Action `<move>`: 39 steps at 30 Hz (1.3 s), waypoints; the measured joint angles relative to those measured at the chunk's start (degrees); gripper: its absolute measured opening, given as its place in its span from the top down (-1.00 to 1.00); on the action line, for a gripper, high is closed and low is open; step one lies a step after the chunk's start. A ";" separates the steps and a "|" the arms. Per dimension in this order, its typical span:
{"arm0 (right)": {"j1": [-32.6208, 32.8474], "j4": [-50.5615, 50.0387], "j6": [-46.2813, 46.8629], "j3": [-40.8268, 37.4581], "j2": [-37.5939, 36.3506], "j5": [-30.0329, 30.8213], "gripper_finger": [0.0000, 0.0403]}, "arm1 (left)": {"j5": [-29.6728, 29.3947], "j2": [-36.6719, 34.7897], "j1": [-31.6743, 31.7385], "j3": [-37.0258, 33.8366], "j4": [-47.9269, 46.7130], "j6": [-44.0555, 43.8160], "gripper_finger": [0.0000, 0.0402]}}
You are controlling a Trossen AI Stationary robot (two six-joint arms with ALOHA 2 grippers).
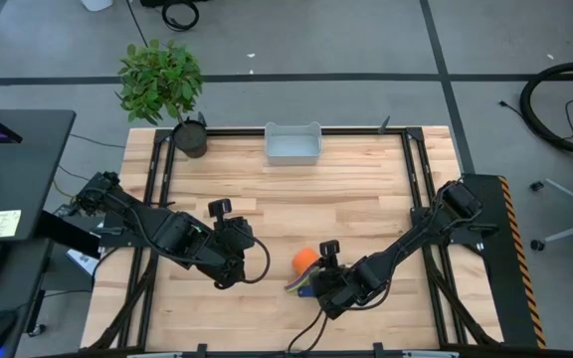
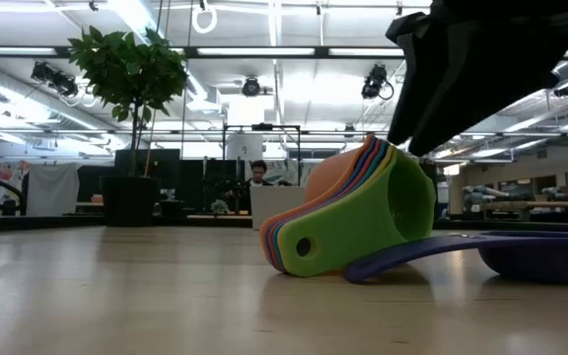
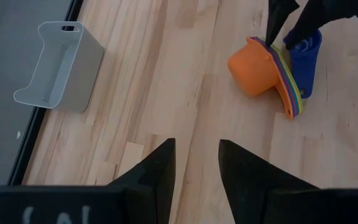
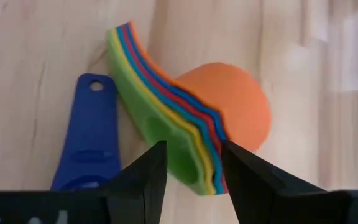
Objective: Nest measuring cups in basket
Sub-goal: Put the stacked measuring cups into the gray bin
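The basket holds nothing; the nested measuring cups lie between the right gripper's parted, unclosed fingers, a potted plant beside the basket.

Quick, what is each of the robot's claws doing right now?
Left gripper: open, holding nothing.
Right gripper: open, fingers astride the rims of the nested measuring cups, not yet gripping.
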 joint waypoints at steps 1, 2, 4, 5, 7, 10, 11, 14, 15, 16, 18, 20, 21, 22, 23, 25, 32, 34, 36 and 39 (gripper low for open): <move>0.00 0.00 0.00 0.00 0.00 0.97 0.22 | 0.02 0.00 0.00 0.00 -0.02 0.02 0.36; -0.04 0.00 -0.07 0.00 0.00 2.02 0.22 | 0.00 0.00 0.00 0.00 0.00 0.01 0.36; -0.06 0.00 -1.38 0.00 0.20 3.82 0.22 | 0.00 0.00 0.00 0.00 -0.01 0.02 0.36; -0.07 0.00 -2.33 0.00 0.27 3.95 0.22 | 0.00 0.00 0.00 0.00 0.00 0.02 0.36; -0.04 0.02 -3.68 0.00 0.42 2.60 0.22 | 0.00 0.00 0.00 0.00 0.05 0.01 0.36; -0.04 -0.18 -4.93 0.00 0.66 0.37 0.22 | 0.00 0.00 0.00 0.00 0.15 0.00 0.36; -0.04 -0.17 -5.37 0.00 0.68 0.53 0.22 | 0.01 0.00 0.00 0.00 0.15 -0.02 0.36; -0.07 -0.26 -5.79 0.00 0.68 3.57 0.22 | 0.02 0.00 0.00 0.00 0.20 -0.04 0.36; -0.15 -0.31 -5.83 0.00 0.68 4.21 0.22 | 0.00 0.00 0.00 0.00 0.22 -0.04 0.36; -0.24 -0.31 -5.92 0.00 0.68 4.50 0.22 | 0.00 0.00 0.00 0.00 0.22 -0.04 0.36; -0.46 -0.34 -5.99 0.00 0.68 4.49 0.22 | 0.02 0.00 0.00 0.00 0.22 -0.04 0.36; -0.53 -0.36 -5.99 0.00 0.68 4.49 0.22 | 0.02 0.00 0.00 0.00 0.22 -0.07 0.36; -0.55 -0.37 -5.99 0.00 0.68 4.53 0.22 | 0.02 0.00 0.00 0.00 0.22 -0.07 0.36; -0.55 -0.37 -5.99 0.00 0.68 4.51 0.22 | 0.02 0.00 0.00 0.00 0.22 -0.07 0.36; -0.55 -0.37 -5.99 0.00 0.68 4.50 0.22 | 0.02 0.00 0.00 0.00 0.22 -0.07 0.36; -0.55 -0.37 -5.99 0.00 0.68 4.51 0.22 | 0.02 0.00 0.00 0.00 0.22 -0.07 0.36; -0.59 -0.33 -5.99 0.00 0.68 4.49 0.22 | 0.02 0.00 0.00 0.00 0.23 -0.04 0.36; -0.61 -0.35 -5.99 0.00 0.68 4.41 0.22 | 0.02 0.00 0.00 0.00 0.22 -0.04 0.36; -0.63 -0.35 -6.01 0.00 0.66 2.87 0.22 | 0.02 0.00 0.00 0.00 0.22 -0.04 0.36; -0.61 -0.39 -7.38 0.00 0.66 0.02 0.22 | 0.02 0.00 0.00 0.00 0.23 -0.07 0.36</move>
